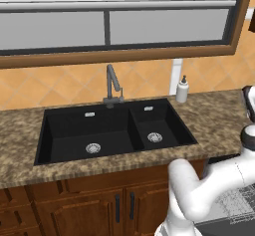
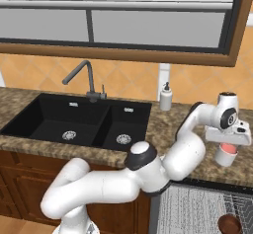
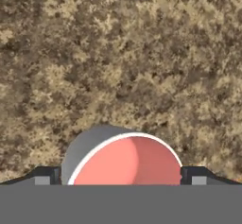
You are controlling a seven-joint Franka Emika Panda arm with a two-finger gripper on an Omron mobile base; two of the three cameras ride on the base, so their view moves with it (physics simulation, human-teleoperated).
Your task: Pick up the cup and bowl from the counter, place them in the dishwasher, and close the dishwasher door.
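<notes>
One round cup (image 3: 124, 160), grey outside with a white rim and a smooth pink inside, upright on the speckled brown granite worktop (image 3: 118, 57), directly beneath the end effector (image 2: 227, 151) and between its spread fingers. Below and nearer the base, a pale wire rack (image 2: 197, 208) in the open dishwasher (image 2: 210, 186), holding a brown bowl (image 2: 230, 224). Away to the side, a black double sink (image 2: 79, 122).

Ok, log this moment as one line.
gripper open, straddling cup | cup upright on counter | brown bowl in dishwasher rack | door open
</notes>
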